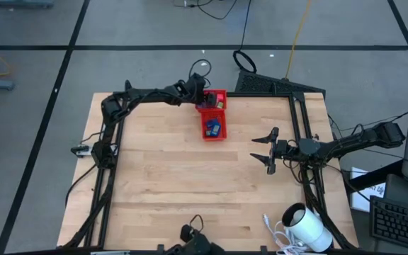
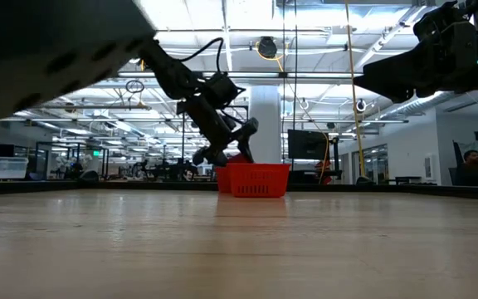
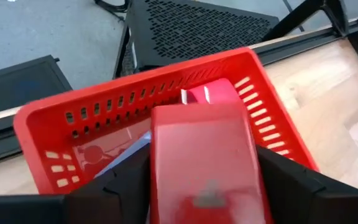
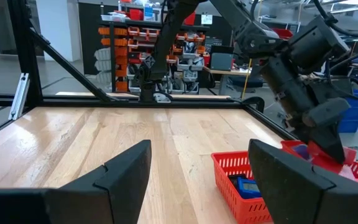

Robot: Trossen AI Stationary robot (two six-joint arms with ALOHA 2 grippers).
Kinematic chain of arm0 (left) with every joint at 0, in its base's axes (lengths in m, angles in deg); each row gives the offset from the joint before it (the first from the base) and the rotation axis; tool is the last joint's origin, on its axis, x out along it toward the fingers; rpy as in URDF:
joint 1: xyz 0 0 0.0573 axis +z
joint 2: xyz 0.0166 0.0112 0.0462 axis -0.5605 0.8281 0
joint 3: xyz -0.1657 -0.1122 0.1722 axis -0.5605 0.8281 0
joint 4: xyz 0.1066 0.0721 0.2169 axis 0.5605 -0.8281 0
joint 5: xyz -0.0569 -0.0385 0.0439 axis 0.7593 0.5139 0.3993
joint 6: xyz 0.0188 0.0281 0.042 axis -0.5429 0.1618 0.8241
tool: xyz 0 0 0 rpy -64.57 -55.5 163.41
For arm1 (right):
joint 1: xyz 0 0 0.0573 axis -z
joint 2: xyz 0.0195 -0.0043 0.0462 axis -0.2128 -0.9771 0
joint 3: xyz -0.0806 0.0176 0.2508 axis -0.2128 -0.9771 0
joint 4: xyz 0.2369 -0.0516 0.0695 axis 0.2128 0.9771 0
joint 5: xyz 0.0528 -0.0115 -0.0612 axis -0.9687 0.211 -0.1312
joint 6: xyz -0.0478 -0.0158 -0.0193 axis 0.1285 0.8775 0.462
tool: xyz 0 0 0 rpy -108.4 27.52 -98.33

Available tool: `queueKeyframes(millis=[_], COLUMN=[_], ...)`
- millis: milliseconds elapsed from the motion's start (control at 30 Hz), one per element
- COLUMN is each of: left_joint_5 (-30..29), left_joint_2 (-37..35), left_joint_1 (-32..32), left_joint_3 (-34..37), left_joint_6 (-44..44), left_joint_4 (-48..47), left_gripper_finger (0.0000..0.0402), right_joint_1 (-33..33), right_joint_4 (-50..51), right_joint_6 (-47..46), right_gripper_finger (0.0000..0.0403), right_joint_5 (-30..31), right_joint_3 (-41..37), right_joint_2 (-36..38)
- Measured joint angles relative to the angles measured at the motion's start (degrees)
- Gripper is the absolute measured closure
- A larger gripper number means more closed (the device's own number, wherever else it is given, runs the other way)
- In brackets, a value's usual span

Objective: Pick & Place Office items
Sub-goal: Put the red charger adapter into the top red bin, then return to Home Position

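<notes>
Red piece poised over the tray

Tray [image 1: 213, 130] sits at the surface's far edge. The left claw [image 3: 204, 186] hangs above its far compartment, jaws parted, a red office item [image 3: 205, 163] between them, long axis pointing away. The right claw [image 1: 266, 151] waits open near the right edge.

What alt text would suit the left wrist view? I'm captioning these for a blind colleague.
A red block-shaped item sits between the left gripper's two dark fingers, directly above the far compartment of a red slotted tray. Inside the tray lie another red piece and something pale blue; wooden table and grey floor lie beyond.
</notes>
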Motion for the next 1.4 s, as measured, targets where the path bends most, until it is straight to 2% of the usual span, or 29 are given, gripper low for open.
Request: queueKeyframes(millis=[433,733,833,967,1033,1100,1167,1300,1400], left_joint_5=[0.30,0.80,5.94,18.89,25.49,28.18,25.62,10.86,3.43], left_joint_2=[0.11,-0.74,-2.41,-6.30,-9.23,-12.66,-16.39,-23.76,-28.53], left_joint_1=[-1.67,-1.63,-1.10,0.01,0.26,-0.78,-3.36,-11.63,-17.47], left_joint_3=[0.07,0.07,0.07,0.07,0.07,0.07,0.07,0.79,0.82], left_joint_6=[4.02,2.63,1.70,4.46,8.14,14.83,21.17,28.07,32.69], left_joint_4=[5.08,5.45,5.27,2.52,-0.31,-5.20,-12.14,-24.54,-36.37], left_gripper_finger=[0.0136,0.0135,0.0135,0.0135,0.0135,0.0135,0.0135,0.0135,0.0135], right_joint_1=[-0.02,0.00,-0.02,-0.02,-0.01,-0.01,-0.02,-0.02,-0.02], right_joint_4=[-0.10,-0.10,-0.10,-0.08,-0.11,-0.12,-0.11,-0.11,-0.06], right_joint_6=[0.00,0.02,0.00,0.00,0.01,0.01,0.01,0.00,0.00], right_gripper_finger=[0.0140,0.0140,0.0140,0.0140,0.0140,0.0140,0.0140,0.0140,0.0140], right_joint_5=[0.00,0.00,0.00,0.00,0.00,-0.01,-0.01,-0.02,-0.01], right_joint_3=[-0.01,-0.01,-0.01,0.01,0.01,0.00,0.00,-0.01,-0.01], right_joint_2=[0.00,0.00,0.02,0.00,0.00,0.00,0.01,0.02,0.00])
